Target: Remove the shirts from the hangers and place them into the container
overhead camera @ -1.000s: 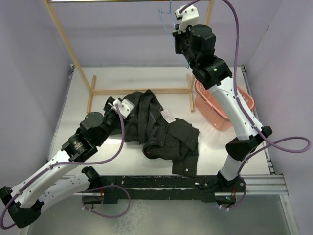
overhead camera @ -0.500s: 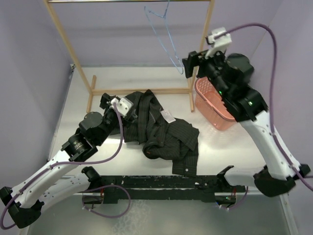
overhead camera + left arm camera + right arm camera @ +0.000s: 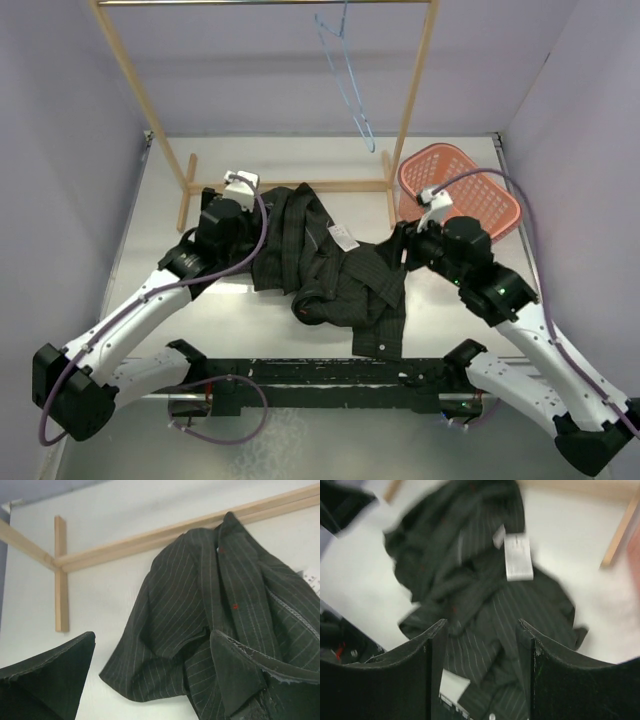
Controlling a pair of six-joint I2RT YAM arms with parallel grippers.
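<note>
You had the shirt (image 3: 330, 265) off the hanger (image 3: 345, 75) and lying crumpled on the tabletop (image 3: 160, 230), roughly in the middle between the left and right edges. Its far tip reached the base rail of the wooden rack (image 3: 290, 186), and its near end lay close to the near edge. It was outside the basket (image 3: 465, 200), which stood at the far right corner of the tabletop, beside the rack's right foot. The bare hanger hung by its hook from the rack's top rod, above the far edge. A white label (image 3: 343, 238) showed on top of the folds. Your left gripper (image 3: 152, 635) sat at the shirt's left side with its fingers (image 3: 50, 675) spread wide. Nothing was between them, though in the left wrist view the right finger overlapped a fold of the cloth and I could not tell whether it touched. Your right gripper (image 3: 482, 625) was at the shirt's right side, between the cloth and the basket. Its fingers (image 3: 427, 655) were parted at a middling width over the striped fabric, holding nothing. That wrist view was blurred.
</note>
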